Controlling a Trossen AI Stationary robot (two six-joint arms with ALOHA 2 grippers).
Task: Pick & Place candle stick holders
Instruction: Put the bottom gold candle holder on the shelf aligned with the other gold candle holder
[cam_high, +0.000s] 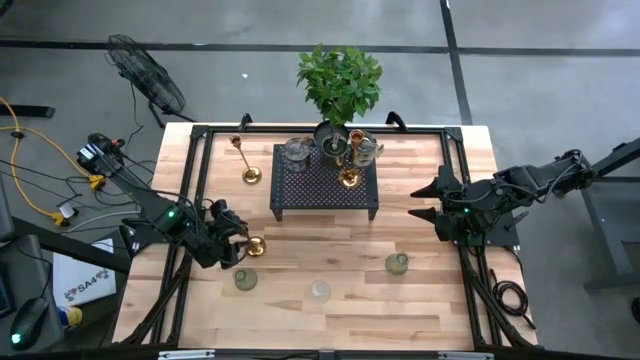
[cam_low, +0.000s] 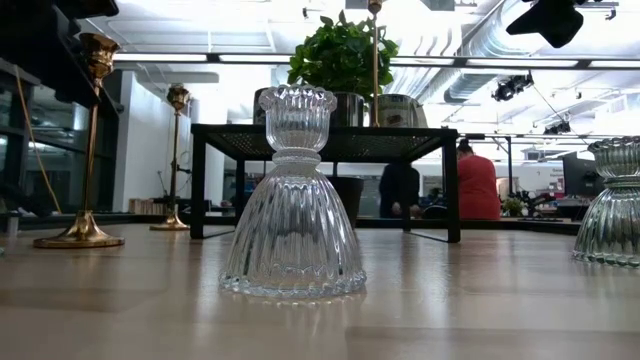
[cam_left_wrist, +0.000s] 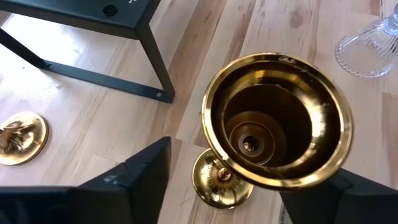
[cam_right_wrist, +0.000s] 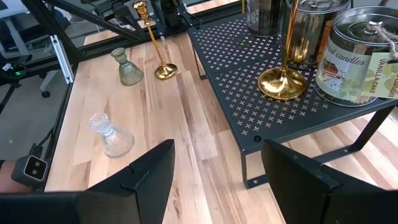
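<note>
A pale wooden table (cam_high: 330, 260) stands on a grey floor, with a black perforated stand (cam_high: 325, 183) at its middle and a leafy potted plant (cam_high: 340, 80) at the far edge. The front strip of the table is mostly bare, holding only a clear glass holder (cam_low: 293, 195) with a greenish holder (cam_high: 245, 279) to one side and another greenish holder (cam_high: 397, 263) to the other, all well apart. The left gripper (cam_left_wrist: 249, 186) sits near the stand's front left leg, its fingers straddling an upright brass candle stick holder (cam_left_wrist: 273, 124); whether they press it I cannot tell. A second brass holder (cam_high: 247, 160) stands left of the stand, a third (cam_right_wrist: 283, 74) on top of it beside a tin labelled "candles" and "VANILLA CAKE" (cam_right_wrist: 357, 59). The right gripper (cam_right_wrist: 217, 168) hovers with fingers parted and nothing between them, just right of the stand.
</note>
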